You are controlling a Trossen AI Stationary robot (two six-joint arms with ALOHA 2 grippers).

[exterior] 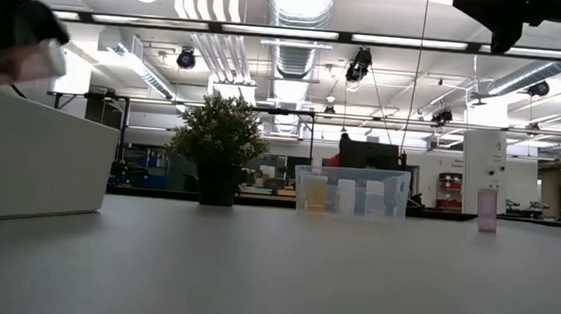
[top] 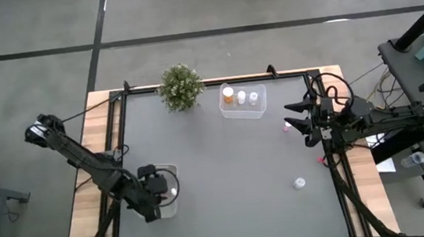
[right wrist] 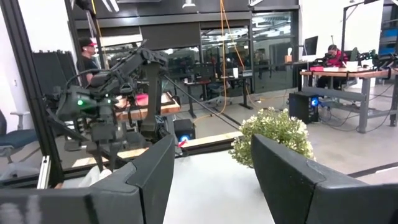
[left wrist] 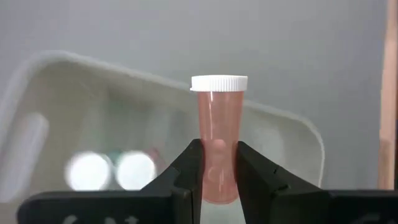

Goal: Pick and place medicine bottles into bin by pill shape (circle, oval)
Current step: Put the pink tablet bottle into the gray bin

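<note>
Pink bottle (left wrist: 218, 140) in left claw (left wrist: 219, 165), seemingly above white bin (left wrist: 81, 124).

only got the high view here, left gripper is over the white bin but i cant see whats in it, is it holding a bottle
Observer: Yes, the left gripper is shut on a pink bottle with a white cap, on its side.
Operator: anything in that bin already
Observer: The white bin shows two white caps inside.
Operator: right gripper busy
Observer: No, the right gripper is open and empty, facing the plant.
</note>
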